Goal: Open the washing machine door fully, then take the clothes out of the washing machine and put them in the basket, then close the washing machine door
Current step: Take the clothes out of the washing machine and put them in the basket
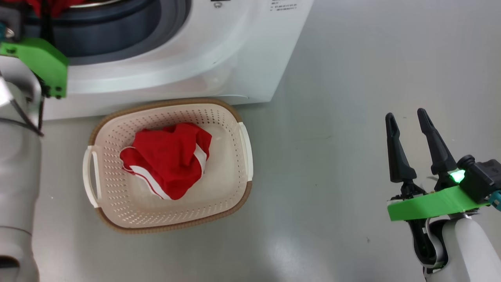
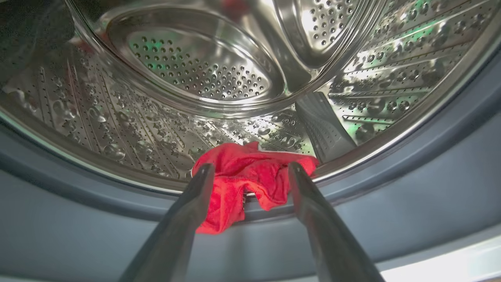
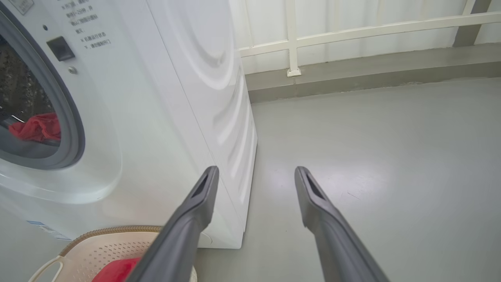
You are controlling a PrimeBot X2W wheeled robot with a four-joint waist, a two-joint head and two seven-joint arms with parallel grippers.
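Red clothes (image 2: pixel 240 176) at spread tips of left pincer (image 2: pixel 251 167)

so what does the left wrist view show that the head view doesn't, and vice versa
Left wrist view adds: the steel drum inside, and the open left gripper, fingers either side of a red garment hanging over the drum's lip. Head view adds: the basket on the floor, a second red piece in it, and the open right gripper off to the robot's right. Both share: the grey gasket and that same red garment.
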